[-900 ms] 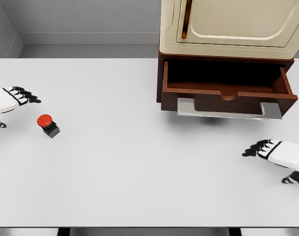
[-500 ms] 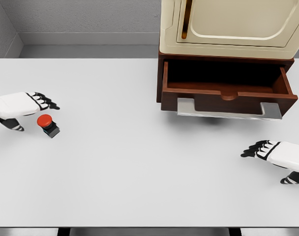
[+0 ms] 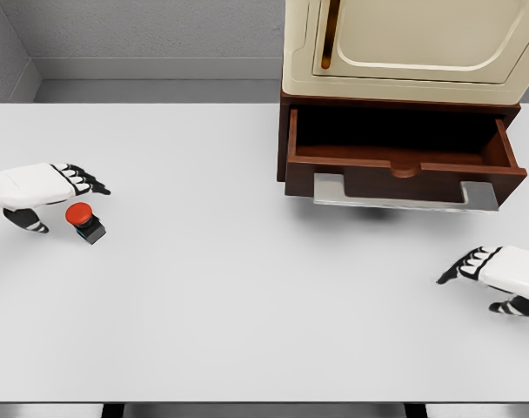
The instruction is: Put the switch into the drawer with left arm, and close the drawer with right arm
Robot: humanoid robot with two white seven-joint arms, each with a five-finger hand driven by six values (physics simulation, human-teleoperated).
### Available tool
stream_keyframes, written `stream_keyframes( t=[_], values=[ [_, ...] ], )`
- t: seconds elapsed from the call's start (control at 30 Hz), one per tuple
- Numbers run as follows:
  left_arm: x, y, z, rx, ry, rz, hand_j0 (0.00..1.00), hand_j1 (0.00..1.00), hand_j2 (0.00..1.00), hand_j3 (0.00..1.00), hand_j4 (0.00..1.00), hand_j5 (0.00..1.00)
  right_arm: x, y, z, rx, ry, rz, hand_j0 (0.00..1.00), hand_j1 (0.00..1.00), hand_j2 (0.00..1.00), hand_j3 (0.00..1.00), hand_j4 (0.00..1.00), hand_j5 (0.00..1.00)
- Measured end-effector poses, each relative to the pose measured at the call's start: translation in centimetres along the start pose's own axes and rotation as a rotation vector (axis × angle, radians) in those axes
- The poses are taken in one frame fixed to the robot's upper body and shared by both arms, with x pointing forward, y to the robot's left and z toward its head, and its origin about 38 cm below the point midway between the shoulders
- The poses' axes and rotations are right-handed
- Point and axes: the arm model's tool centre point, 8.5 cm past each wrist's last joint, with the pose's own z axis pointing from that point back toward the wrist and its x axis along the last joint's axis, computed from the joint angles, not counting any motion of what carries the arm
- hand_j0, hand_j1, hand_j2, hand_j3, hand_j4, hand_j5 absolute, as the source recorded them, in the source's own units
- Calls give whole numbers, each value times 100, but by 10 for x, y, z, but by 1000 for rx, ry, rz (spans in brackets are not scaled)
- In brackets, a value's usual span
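Note:
The switch (image 3: pixel 84 221), a red round button on a small black base, stands on the white table at the left. My left hand (image 3: pixel 63 198) hovers right over it, fingers stretched out to the right above the button and thumb down on its left side, holding nothing. The brown wooden drawer (image 3: pixel 402 160) is pulled out under the cream cabinet (image 3: pixel 412 48), its inside dark and its grey handle (image 3: pixel 404 197) facing me. My right hand (image 3: pixel 480 277) rests low at the right edge, fingers spread, well below the drawer front.
The white table (image 3: pixel 247 287) stretches between the two hands. A grey wall runs behind the table's far edge.
My left hand has moved right from the table's left edge until it is over the switch. The right hand has drawn back slightly to the right.

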Motion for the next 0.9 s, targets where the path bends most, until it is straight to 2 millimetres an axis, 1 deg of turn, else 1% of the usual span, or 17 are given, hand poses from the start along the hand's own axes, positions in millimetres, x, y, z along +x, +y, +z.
stream_keyframes(
  t=[0.13,0.27,0.3,0.37,0.4,0.43,0.47,0.5,0.53,0.57,0.67,0.7,0.8,0.87,0.9],
  values=[
    [0,0,0,3,-1,4,84,84,84,84,84,84,-6,-17,14,-81,25,-9,60,60,60,60,60,60],
    [1,1,-1,6,-4,6,84,84,84,84,84,84,-9,-28,23,-135,31,-22,61,61,61,61,61,61],
    [1,1,-1,6,-4,6,84,84,84,84,84,84,-9,-29,25,-141,31,-24,63,63,63,63,63,63],
    [2,1,-1,7,-7,5,84,84,84,84,84,84,-9,-31,26,-150,32,-25,64,64,64,64,64,64],
    [2,1,-1,7,-8,4,84,84,84,84,84,84,-9,-32,26,-153,32,-26,67,67,67,67,67,67],
    [2,1,-1,7,-9,3,86,86,86,86,86,86,-9,-31,26,-153,30,-27,67,67,67,67,67,67],
    [4,2,-1,6,-13,1,95,95,95,95,95,95,-8,-31,26,-153,29,-28,66,66,66,66,66,66],
    [5,1,-2,4,-18,-1,100,100,100,100,100,100,-8,-31,26,-153,27,-29,63,63,63,63,63,63],
    [7,1,-2,3,-23,-3,100,100,100,100,100,100,-8,-31,26,-153,26,-29,60,60,60,60,60,60],
    [8,2,-3,3,-28,-5,100,100,100,100,100,100,-8,-31,25,-153,25,-29,59,59,59,59,59,59],
    [17,6,-5,11,-56,-22,100,100,100,100,100,100,-7,-25,26,-141,25,-41,59,59,59,59,59,59],
    [19,7,-5,13,-62,-25,100,100,100,100,100,100,-7,-25,26,-143,27,-40,59,59,59,59,59,59],
    [23,9,-6,15,-72,-31,100,100,100,100,100,100,-9,-22,33,-151,42,-53,59,59,59,59,59,59],
    [24,9,-6,15,-74,-33,100,100,100,100,100,100,-10,-25,38,-168,53,-54,58,58,58,58,58,58],
    [24,8,-6,14,-75,-33,100,100,100,100,100,100,-11,-22,41,-167,60,-63,58,58,58,58,58,58]
  ],
)
